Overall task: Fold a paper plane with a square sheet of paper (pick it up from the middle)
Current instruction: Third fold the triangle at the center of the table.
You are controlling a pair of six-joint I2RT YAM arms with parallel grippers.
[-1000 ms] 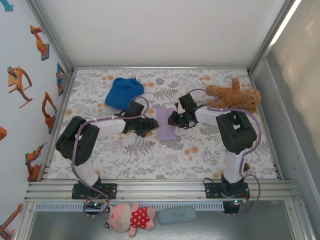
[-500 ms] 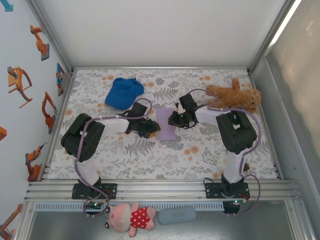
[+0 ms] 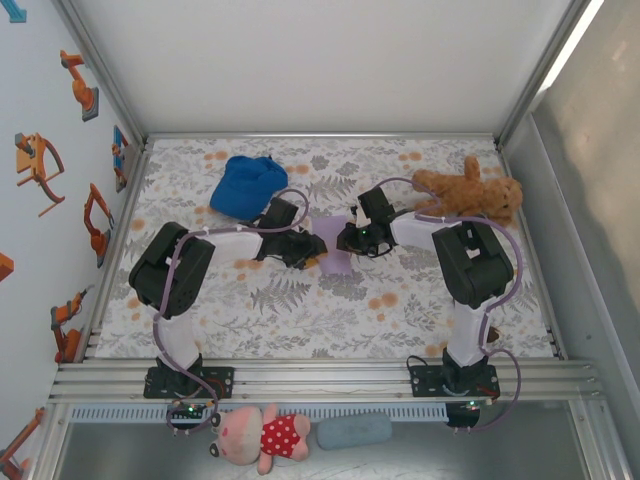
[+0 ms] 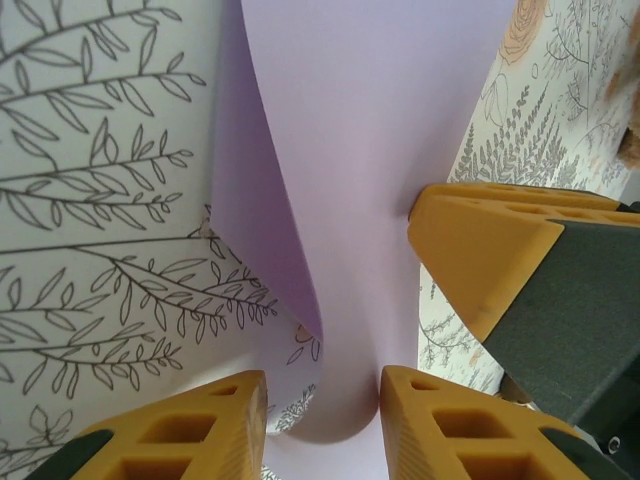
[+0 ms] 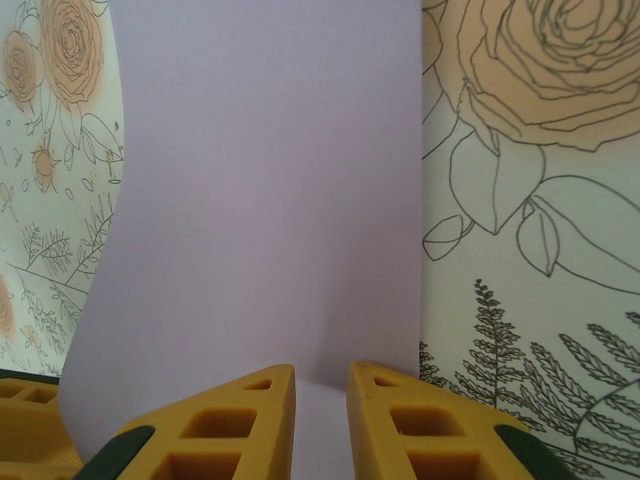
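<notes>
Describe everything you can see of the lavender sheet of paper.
Thin, plain and matte, the lavender sheet of paper lies on the floral cloth. One side curls up off the cloth into a rounded fold that sits between the fingers of the open left gripper; the opposite edge lies straight and flat, with the right gripper over that end.

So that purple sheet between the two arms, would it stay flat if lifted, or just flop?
Probably floppy: in the left wrist view the sheet of paper curls up off the patterned tablecloth along one edge. Likely very light, since it looks so thin. It may slide rather than lift if nudged; its surface looks smooth.
</notes>
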